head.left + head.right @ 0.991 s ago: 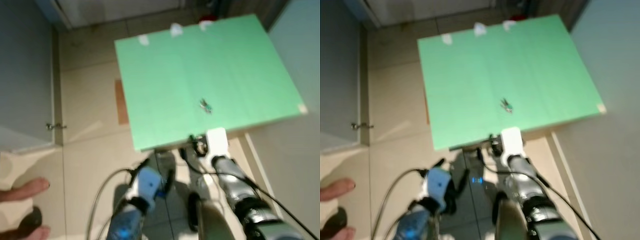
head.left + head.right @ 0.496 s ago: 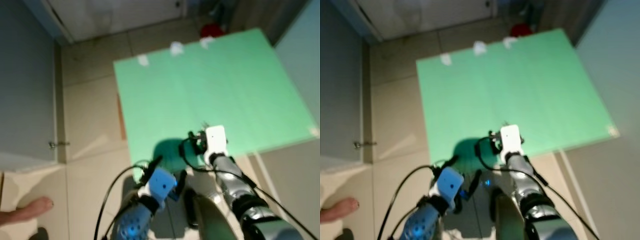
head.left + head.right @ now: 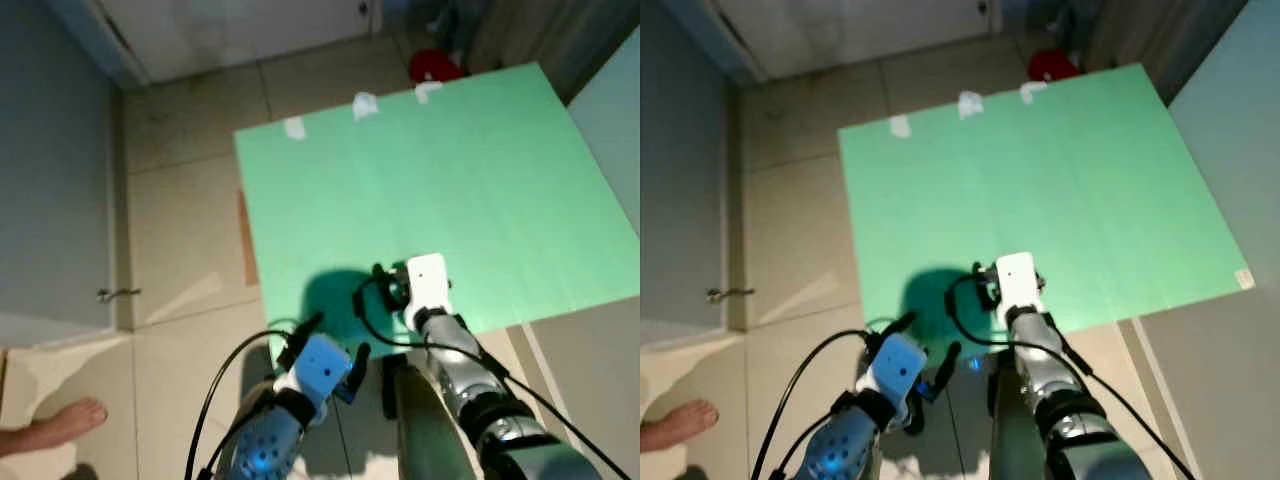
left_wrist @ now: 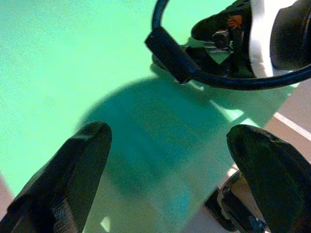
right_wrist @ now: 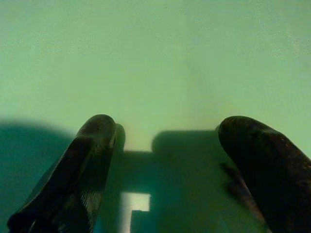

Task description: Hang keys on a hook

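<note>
Two tools, right tool [image 5: 160, 165] spread wide, now over the green worktop [image 3: 470, 170]; keys hidden beneath it, grasp pending.

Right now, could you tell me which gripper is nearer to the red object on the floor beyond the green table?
Right. The right gripper reaches over the green table's near part, toward the red object; the left gripper hangs above the table's near edge.

Home – tiled floor [image 3: 180, 200], door [image 3: 230, 30]
</note>
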You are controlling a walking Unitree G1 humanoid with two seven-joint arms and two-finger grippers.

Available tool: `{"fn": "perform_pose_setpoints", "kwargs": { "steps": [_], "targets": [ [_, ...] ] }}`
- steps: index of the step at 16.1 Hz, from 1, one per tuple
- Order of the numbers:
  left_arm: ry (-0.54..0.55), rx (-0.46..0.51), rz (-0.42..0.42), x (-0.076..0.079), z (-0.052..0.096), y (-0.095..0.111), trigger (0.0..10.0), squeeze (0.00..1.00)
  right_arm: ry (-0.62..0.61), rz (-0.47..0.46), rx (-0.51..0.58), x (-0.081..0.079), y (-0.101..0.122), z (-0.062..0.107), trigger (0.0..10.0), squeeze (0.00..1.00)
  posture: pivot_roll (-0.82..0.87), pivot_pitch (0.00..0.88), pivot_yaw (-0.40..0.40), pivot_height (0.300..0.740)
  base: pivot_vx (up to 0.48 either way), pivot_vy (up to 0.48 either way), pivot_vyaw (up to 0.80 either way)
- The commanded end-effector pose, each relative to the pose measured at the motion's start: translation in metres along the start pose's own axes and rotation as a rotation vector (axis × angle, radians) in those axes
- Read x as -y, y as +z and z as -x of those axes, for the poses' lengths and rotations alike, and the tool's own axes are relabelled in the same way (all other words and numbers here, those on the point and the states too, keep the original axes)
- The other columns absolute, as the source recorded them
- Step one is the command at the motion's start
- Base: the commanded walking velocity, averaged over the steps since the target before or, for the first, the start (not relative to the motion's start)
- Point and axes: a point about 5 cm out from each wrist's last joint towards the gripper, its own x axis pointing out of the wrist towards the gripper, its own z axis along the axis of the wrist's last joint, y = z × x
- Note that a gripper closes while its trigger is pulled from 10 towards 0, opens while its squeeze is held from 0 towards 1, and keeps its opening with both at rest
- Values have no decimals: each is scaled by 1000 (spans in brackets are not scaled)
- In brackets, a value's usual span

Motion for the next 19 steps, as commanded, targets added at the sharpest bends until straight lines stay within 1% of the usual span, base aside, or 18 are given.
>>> {"fn": "perform_pose_setpoints", "kwargs": {
  "steps": [1, 3, 5, 8, 9, 10, 14, 16, 19],
  "targets": [
    [-21, -40, 6, 6, 6, -7, 10000, 0, -8, -36, -1, -1, -5, 4, 10000, 0, -37, 378, 73, 740, 0, 0, 0],
    [-20, -43, 8, 7, 6, -8, 10000, 0, -32, -62, 24, 3, 0, 2, 10000, 0, -39, 379, 72, 740, 0, 0, 0],
    [-23, -49, 8, 7, 7, -9, 10000, 0, -44, -60, 35, 6, 4, 0, 10000, 0, -41, 389, 72, 740, 0, 0, 0],
    [-26, -51, 9, 9, 7, -9, 10000, 0, -78, -25, 23, 13, 5, -2, 10000, 0, -41, 394, 70, 740, 0, 0, 0],
    [-28, -54, 10, 9, 8, -9, 10000, 0, -110, 10, -7, 20, 2, -1, 10000, 0, -39, 400, 69, 740, 0, 0, 0],
    [-27, -56, 11, 9, 9, -9, 10000, 0, -124, 25, -25, 23, 0, -1, 10000, 0, -35, 406, 68, 740, 0, 0, 0],
    [-23, -61, 20, 10, 12, -9, 10000, 0, -144, 41, -70, 23, -6, 0, 10000, 0, -26, 414, 67, 740, 0, 0, 0],
    [-18, -63, 23, 9, 13, -10, 10000, 0, -146, 31, -88, 22, -10, 1, 10000, 0, -26, 414, 67, 740, 0, 0, 0],
    [-15, -66, 25, 9, 13, -9, 10000, 0, -150, 33, -94, 22, -10, 1, 10000, 0, -24, 420, 68, 740, 0, 0, 0]
  ]
}}
